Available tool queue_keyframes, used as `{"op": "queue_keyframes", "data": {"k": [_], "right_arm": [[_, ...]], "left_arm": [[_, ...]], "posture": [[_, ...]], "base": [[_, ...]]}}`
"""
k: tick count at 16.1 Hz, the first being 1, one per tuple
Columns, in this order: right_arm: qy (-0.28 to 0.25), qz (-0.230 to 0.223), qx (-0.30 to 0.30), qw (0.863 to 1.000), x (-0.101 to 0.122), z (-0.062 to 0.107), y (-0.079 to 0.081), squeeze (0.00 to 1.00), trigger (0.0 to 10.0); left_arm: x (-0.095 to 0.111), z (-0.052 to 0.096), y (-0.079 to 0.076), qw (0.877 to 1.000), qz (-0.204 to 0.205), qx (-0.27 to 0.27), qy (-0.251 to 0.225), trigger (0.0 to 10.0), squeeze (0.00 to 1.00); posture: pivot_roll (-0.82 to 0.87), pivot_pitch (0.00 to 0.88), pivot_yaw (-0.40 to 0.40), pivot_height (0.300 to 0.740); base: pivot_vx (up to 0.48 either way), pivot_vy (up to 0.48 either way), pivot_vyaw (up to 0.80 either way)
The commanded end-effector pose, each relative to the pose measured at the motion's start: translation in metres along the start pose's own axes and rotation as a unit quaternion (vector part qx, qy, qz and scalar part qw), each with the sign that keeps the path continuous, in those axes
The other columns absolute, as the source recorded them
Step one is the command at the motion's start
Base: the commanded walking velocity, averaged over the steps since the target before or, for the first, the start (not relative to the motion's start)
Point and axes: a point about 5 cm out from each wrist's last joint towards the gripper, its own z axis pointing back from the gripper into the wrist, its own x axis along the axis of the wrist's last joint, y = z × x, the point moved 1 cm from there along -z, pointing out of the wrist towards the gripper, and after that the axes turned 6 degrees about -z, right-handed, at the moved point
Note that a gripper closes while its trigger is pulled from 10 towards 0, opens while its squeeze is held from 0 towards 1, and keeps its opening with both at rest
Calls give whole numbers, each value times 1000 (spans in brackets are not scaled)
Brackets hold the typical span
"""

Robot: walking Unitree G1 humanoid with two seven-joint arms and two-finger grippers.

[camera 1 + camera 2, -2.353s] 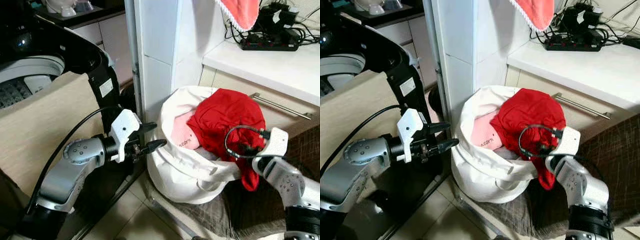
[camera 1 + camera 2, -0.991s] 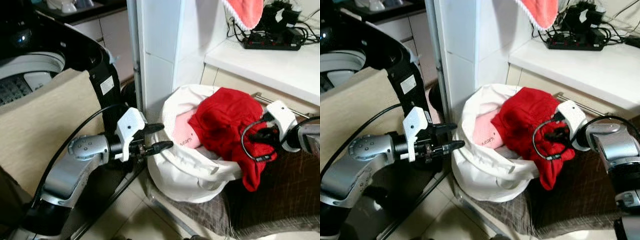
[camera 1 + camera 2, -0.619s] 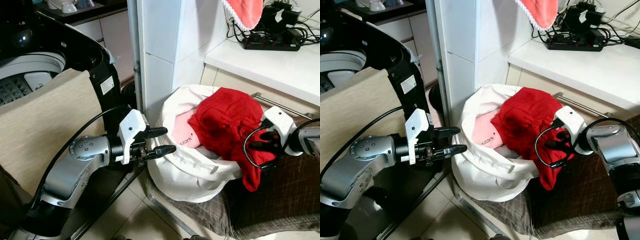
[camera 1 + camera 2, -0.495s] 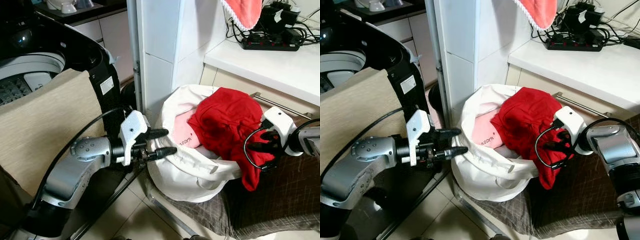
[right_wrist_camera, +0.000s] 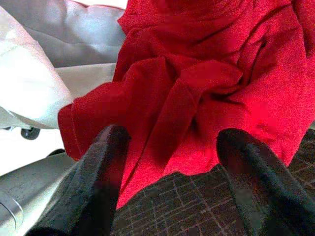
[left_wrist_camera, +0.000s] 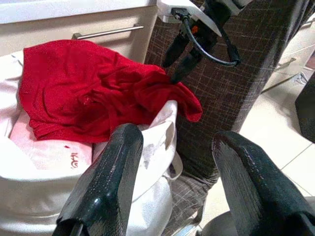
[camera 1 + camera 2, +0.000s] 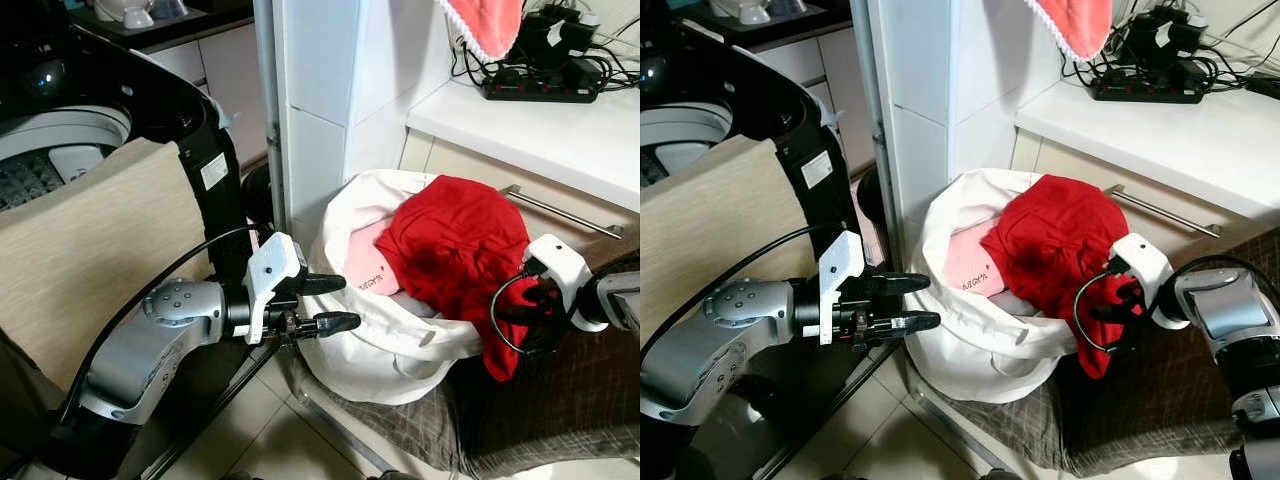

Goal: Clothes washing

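Pink garment (image 7: 366,262) (in white bag (image 7: 385,345)) — small print, unreadable.

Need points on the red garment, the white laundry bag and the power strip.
red garment (image 7: 455,240), left eye view, middle of the bunched cloth.
white laundry bag (image 7: 375,365), left eye view, front wall.
power strip (image 7: 1145,90), right eye view, black body.

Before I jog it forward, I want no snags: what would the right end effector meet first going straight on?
Most likely the red garment draped over the white laundry bag; the open right end effector points right at it, though depth is unclear.
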Motion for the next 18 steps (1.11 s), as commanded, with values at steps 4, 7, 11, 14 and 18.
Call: {"op": "queue_keyframes", "data": {"k": [4, 7, 11, 14, 18], "right_arm": [[2, -18, 15, 1000, -7, -6, 2, 0, 0], [0, -23, 17, 1000, -6, -6, 2, 0, 0], [-7, -39, 26, 999, -8, -9, 4, 0, 0], [-16, -51, 37, 998, -7, -10, 5, 0, 0], [-19, -57, 46, 997, -8, -10, 6, 0, 0]], "left_arm": [[3, -1, -3, 1000, -3, -12, 3, 10000, 0], [3, -1, -3, 1000, -4, -13, 5, 10000, 0], [3, -1, -3, 1000, -4, -15, 6, 10000, 0], [3, 0, -3, 1000, -4, -14, 7, 10000, 0], [3, -1, -2, 1000, -5, -13, 8, 10000, 0]], "posture": [[-169, 0, 8, 740], [-169, 0, 10, 740], [-169, 0, 10, 740], [-167, 0, 9, 740], [-168, 0, 10, 740]], "base": [[0, 0, 0], [0, 0, 0], [0, 0, 0], [0, 0, 0], [0, 0, 0]]}}
